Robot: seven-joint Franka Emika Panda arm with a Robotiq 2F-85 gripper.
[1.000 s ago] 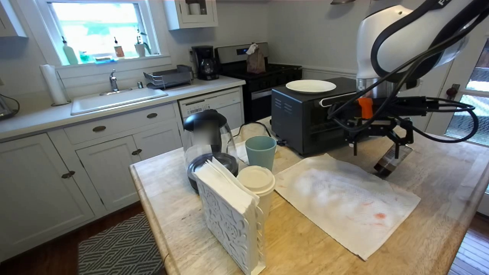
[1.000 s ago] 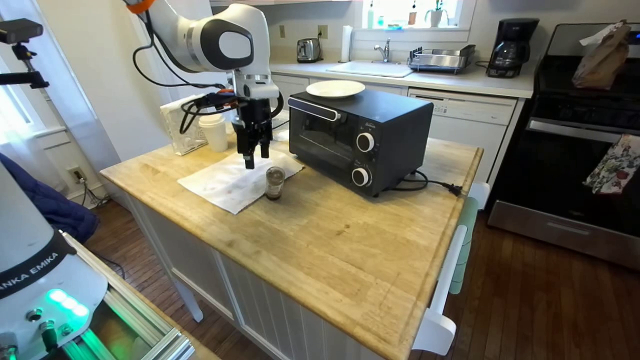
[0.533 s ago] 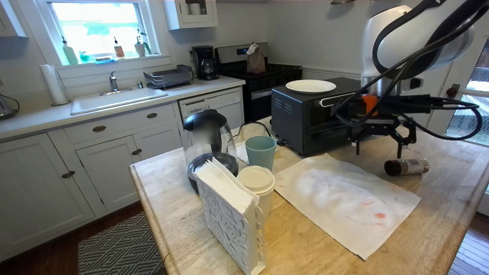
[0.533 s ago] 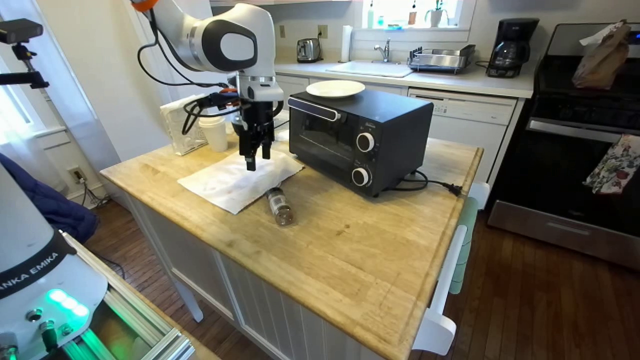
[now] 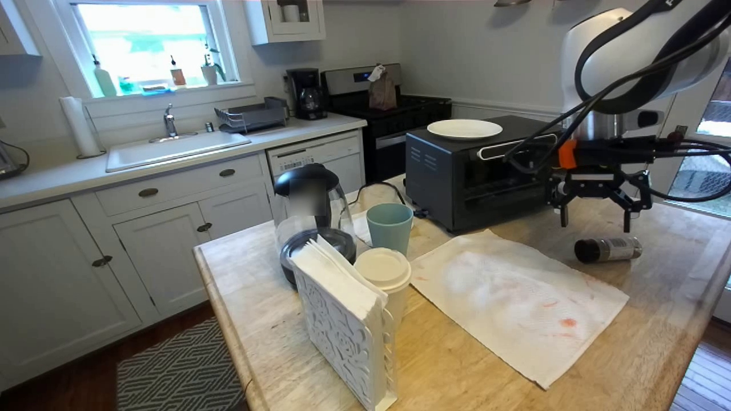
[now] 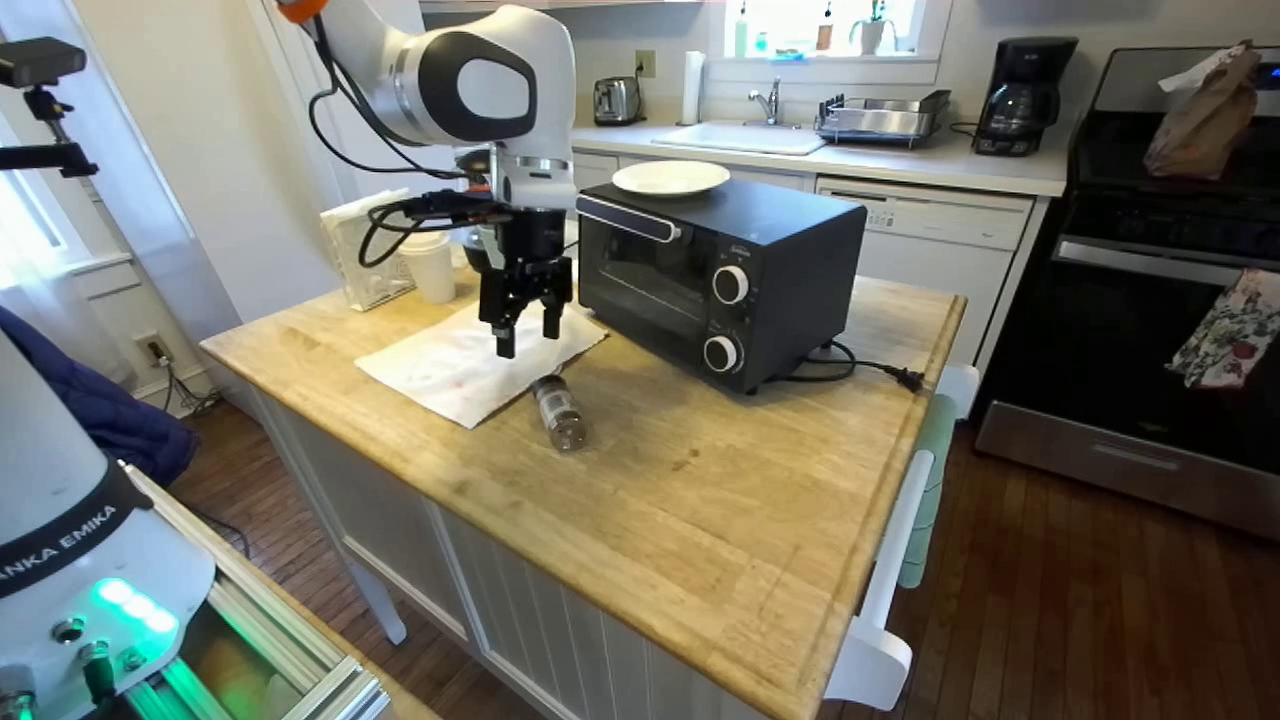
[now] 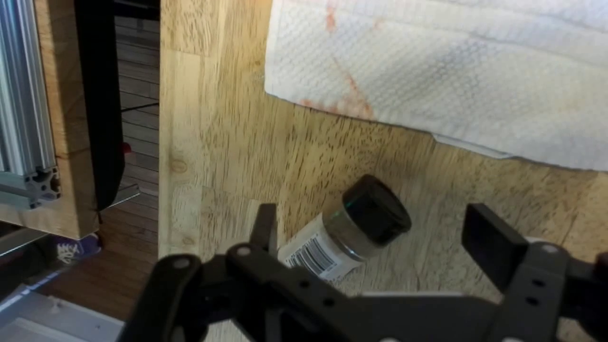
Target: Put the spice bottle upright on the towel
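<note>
The spice bottle (image 5: 614, 250) lies on its side on the wooden table, just off the towel's edge. It is clear glass with a white label and a dark cap, and it also shows in an exterior view (image 6: 560, 412). In the wrist view the bottle (image 7: 327, 242) is tilted, cap toward the towel, its lower end hidden by the gripper. The towel (image 5: 514, 308) is white with pink-red stains and lies flat; it also shows in the wrist view (image 7: 427, 76). My gripper (image 5: 595, 224) is open and empty above the bottle, fingertips apart from it; it also shows in an exterior view (image 6: 530, 340).
A black toaster oven (image 5: 457, 177) with a white plate (image 5: 465, 129) on top stands behind the towel. A blue-green cup (image 5: 390, 228), a white lidded cup (image 5: 384, 268), a kettle (image 5: 314, 217) and a napkin box (image 5: 342, 325) stand on the towel's far side from the bottle.
A second ago the bottle was tilted on one end below the gripper; it then fell onto its side. The open gripper has since moved sideways, away from the cups, and turned slightly.
</note>
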